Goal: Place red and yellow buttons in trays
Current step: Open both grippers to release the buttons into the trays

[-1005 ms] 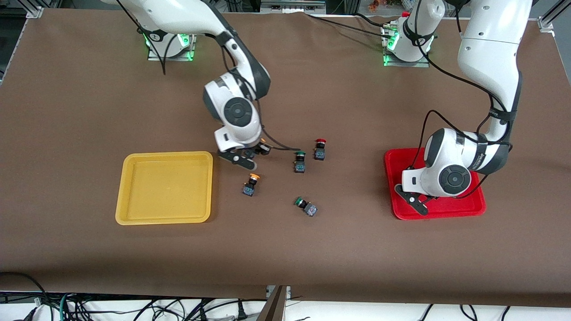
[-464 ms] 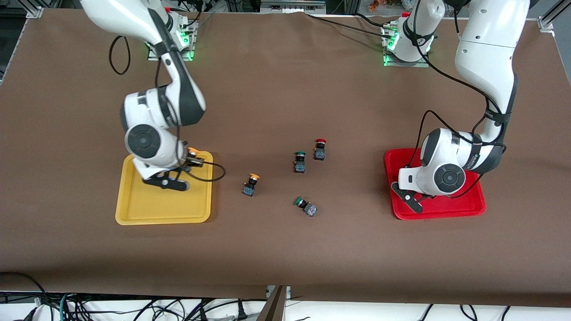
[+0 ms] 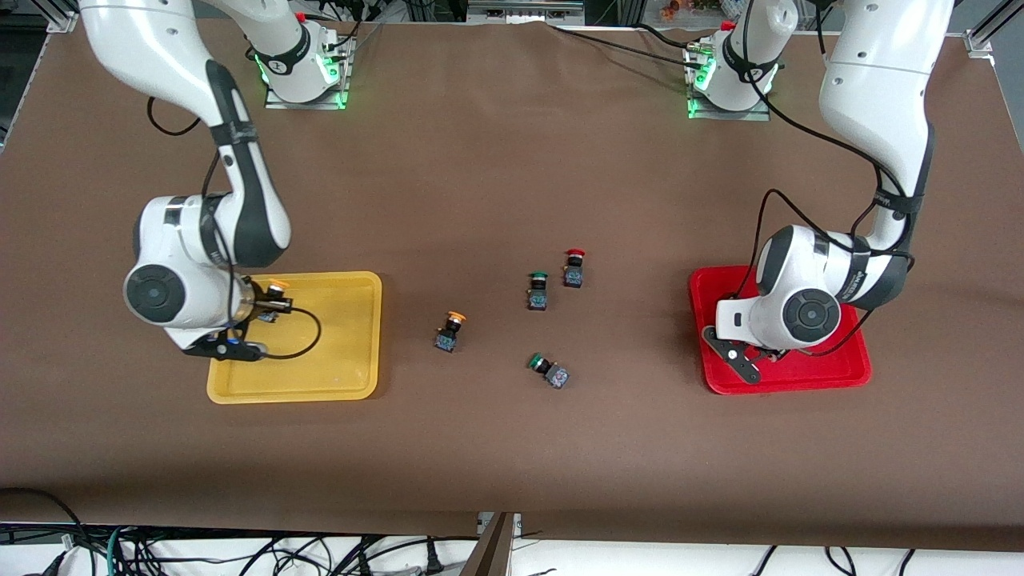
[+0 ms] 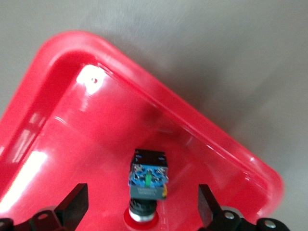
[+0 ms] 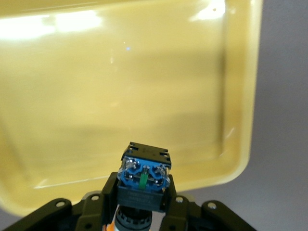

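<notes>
Right pincer (image 5: pixel 140 211) has carried its clamped yellow button (image 5: pixel 143 178) over yellow tray (image 5: pixel 144 86).

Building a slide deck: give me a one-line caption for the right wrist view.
Right end effector shut on a yellow button, held above the yellow tray before release.

Two green-capped switches (image 3: pixel 537 290) (image 3: pixel 549 370) sit mid-table.

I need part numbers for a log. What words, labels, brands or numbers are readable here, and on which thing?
No text reads clearly.
Left arm: dark lettering on its wrist, too small to read.
Held yellow button, in the right gripper over the yellow tray: a pale line under its blue base, blurred.
Red button, between the left gripper's open jaws in the red tray: same, blurred.
</notes>
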You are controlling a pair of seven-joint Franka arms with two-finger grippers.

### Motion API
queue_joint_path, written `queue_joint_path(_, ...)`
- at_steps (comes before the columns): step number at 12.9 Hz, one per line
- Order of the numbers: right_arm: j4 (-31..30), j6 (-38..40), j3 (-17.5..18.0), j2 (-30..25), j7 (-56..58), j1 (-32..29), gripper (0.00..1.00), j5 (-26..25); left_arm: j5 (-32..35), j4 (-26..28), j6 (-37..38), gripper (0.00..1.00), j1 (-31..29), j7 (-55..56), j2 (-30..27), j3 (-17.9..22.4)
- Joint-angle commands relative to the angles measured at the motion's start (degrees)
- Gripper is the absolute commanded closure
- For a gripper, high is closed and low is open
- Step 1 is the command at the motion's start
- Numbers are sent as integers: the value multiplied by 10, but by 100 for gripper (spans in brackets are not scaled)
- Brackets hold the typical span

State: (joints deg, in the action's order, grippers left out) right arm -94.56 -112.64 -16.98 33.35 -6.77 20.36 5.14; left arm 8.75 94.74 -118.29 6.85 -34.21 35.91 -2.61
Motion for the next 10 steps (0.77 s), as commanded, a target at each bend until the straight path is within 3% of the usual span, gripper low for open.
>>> queue_joint_path(1, -2, -34, 5, 24, 56, -28, 97, 8, 2, 3, 45, 0, 4, 29, -51, -41)
queue_joint_path(5, -3, -94, 5, 65, 78, -39, 97, 8, -3, 3, 48, 0, 3, 226, -58, -128)
queue_joint_path(8, -12, -118, 7, 78, 79, -41, 93, 9, -21, 1, 37, 0, 25, 400, -42, -172)
queue_joint_path(9, -13, -121, 7, 79, 78, -41, 76, 9, -21, 2, 14, 0, 41, 443, -31, -172)
queue_joint_path(10, -9, -118, 7, 80, 77, -41, 24, 9, -21, 6, -11, 0, 54, 487, -20, -172)
